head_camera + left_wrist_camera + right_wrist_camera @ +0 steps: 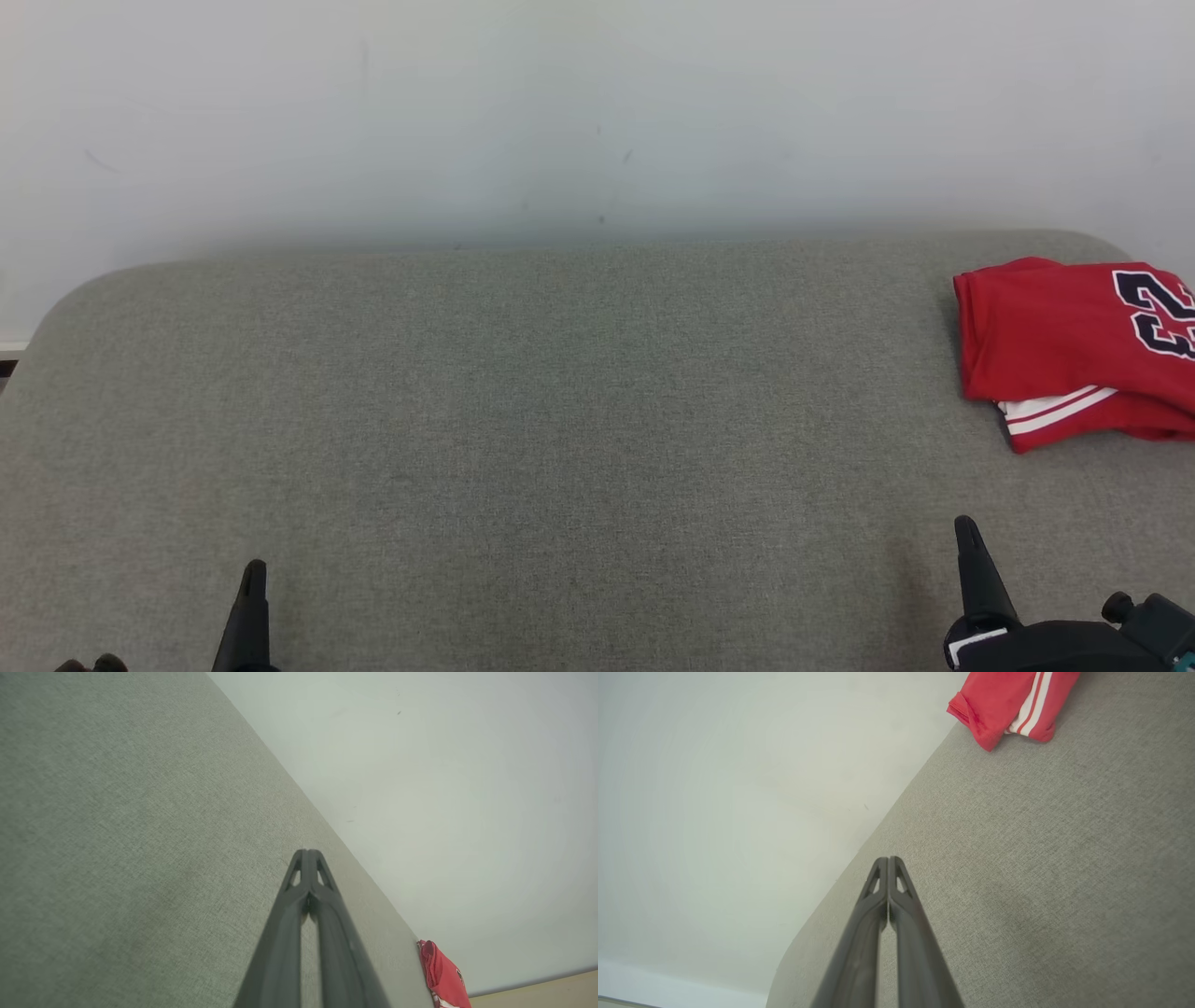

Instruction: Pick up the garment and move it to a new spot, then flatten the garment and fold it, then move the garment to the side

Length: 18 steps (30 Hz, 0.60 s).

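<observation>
We judge the task done: the garment (1064,345) lies folded at the far right of the table (560,420); left gripper (307,851) and right gripper (888,858) sit closed, empty.

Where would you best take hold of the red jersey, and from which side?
Probably the near corner of the red jersey, where the white-striped hem sticks out of the fold. Come from the front with the right gripper, which is closest; the layers lie flat, so approach low.
</observation>
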{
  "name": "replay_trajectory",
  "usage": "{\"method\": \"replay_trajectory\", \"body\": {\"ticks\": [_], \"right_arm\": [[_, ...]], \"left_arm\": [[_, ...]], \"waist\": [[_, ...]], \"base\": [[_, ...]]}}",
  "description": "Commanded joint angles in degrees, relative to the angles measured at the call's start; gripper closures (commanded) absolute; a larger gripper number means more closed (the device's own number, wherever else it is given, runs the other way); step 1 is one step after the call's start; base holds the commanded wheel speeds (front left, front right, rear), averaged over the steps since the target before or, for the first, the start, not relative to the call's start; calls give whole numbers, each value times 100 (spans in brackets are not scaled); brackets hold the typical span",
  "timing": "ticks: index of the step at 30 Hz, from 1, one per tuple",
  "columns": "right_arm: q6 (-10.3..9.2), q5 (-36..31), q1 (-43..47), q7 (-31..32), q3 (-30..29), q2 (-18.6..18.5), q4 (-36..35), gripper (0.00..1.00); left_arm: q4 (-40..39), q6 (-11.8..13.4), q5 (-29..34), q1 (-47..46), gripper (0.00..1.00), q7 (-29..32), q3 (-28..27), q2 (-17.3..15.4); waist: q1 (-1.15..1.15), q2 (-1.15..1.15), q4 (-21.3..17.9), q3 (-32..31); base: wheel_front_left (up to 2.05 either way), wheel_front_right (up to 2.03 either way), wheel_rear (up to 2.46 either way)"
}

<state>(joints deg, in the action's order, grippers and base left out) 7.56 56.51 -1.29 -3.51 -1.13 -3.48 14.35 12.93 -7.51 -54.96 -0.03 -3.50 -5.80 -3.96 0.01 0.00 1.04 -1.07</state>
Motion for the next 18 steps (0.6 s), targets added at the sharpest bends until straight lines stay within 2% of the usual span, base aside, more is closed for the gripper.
{"method": "replay_trajectory", "body": {"ticks": [1,18], "right_arm": [[-6,192,-144,41,-34,-46,-72,100],[-7,1161,-246,280,-142,-47,-68,100]], "left_arm": [[-46,1,-210,-162,100,53,-26,-10],[-3,1,-1196,-297,100,319,-42,22]], "waist": [[-1,0,-2,3],[-1,0,-24,29]], "base": [[0,0,0],[0,0,0]]}}
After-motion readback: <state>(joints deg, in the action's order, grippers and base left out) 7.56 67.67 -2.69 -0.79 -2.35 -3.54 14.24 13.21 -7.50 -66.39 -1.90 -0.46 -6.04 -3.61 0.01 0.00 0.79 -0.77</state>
